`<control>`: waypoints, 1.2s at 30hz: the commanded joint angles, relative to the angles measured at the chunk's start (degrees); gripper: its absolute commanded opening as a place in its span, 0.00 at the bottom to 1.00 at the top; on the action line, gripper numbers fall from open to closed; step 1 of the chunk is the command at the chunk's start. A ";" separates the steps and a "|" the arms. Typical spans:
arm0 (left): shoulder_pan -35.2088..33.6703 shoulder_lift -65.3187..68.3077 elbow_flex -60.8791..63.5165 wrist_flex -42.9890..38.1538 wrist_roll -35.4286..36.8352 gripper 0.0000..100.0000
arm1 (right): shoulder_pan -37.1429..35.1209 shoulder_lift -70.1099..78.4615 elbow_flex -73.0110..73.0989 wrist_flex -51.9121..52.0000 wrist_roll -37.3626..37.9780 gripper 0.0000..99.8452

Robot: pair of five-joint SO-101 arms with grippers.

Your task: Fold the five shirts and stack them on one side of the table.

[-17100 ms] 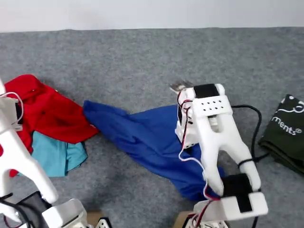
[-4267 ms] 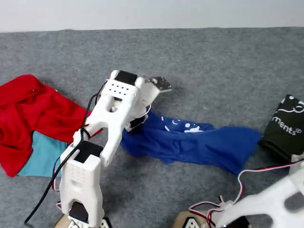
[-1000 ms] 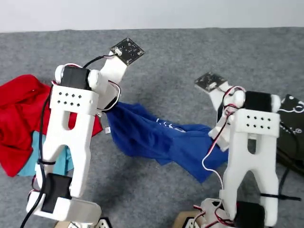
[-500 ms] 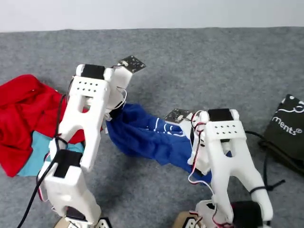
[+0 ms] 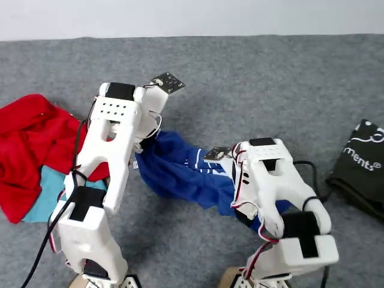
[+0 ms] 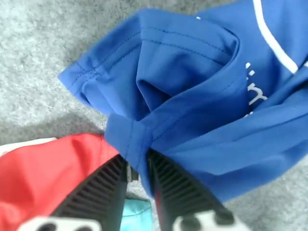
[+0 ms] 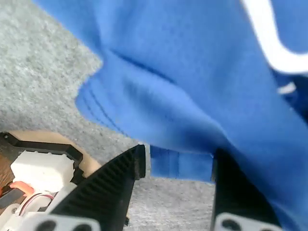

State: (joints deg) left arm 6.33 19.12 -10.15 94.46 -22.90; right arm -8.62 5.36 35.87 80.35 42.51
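right gripper (image 7: 178, 161) pulled back twd base, agape at blue shirt (image 5: 180, 171) edge; left gripper (image 6: 137, 166) pinching hem

White lettering marks the dark shirt (image 5: 362, 180) and blue shirt (image 5: 179, 174)

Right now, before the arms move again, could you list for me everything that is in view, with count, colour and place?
blue shirt: one, blue with white print, bunched at the middle of the table, between the two arms
red shirt: one, red, crumpled at the left side in the high view
teal shirt: one, teal, partly under the red shirt
dark green shirt: one, dark green with white print, folded, at the right edge
table: one, grey cover
left arm: one, white
right arm: one, white
left gripper: one, black, pinching a fold of the blue shirt
right gripper: one, black, open, with the blue shirt's hem between its fingers
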 commanded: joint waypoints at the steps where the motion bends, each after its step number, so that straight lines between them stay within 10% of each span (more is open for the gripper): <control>1: -0.26 -0.35 -0.57 -0.70 0.53 0.00 | 0.48 4.79 -1.23 -1.89 0.26 0.26; 18: 0.00 -0.79 -0.66 2.02 0.62 0.00 | 0.40 11.82 -6.15 -1.45 0.53 0.01; 30: 0.00 -0.79 -8.13 5.89 2.73 0.00 | -0.04 -3.91 -6.42 8.57 2.11 0.02; 36: 0.00 -0.62 -8.13 5.71 2.73 0.00 | -0.04 -7.96 -6.15 16.48 2.11 0.20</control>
State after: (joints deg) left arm 6.33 19.12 -16.22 98.77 -20.79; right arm -8.26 1.14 30.51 94.42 44.18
